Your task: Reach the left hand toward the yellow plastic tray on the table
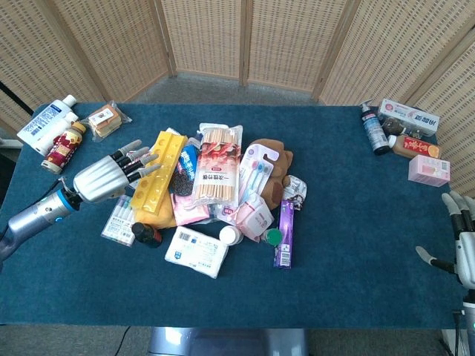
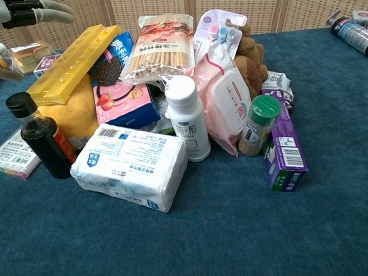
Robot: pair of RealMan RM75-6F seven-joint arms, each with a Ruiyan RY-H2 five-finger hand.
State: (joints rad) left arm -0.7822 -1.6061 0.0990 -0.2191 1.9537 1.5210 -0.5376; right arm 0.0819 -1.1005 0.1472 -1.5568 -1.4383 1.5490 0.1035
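The desk (image 1: pixel 349 222) is covered in deep teal-blue cloth, and behind it stands a tan woven-wicker screen (image 1: pixel 245 37) with a fine grid pattern. On the cloth lie a bright yellow plastic tray (image 1: pixel 157 172), a purple box (image 1: pixel 285 233), a pale pink wipes pack (image 2: pixel 230 103), a white tissue pack (image 2: pixel 130 167) with blue print, a dark sauce bottle (image 2: pixel 42 136) with a black cap and red label, and a green-capped jar (image 2: pixel 259 125). The left robot hand (image 1: pixel 104 178) is silver-grey with dark fingers.

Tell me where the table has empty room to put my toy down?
Bare blue cloth runs between the purple box and the bottles at the far right corner, and along the near edge below the white tissue pack. The middle pile around the yellow plastic tray is crowded.
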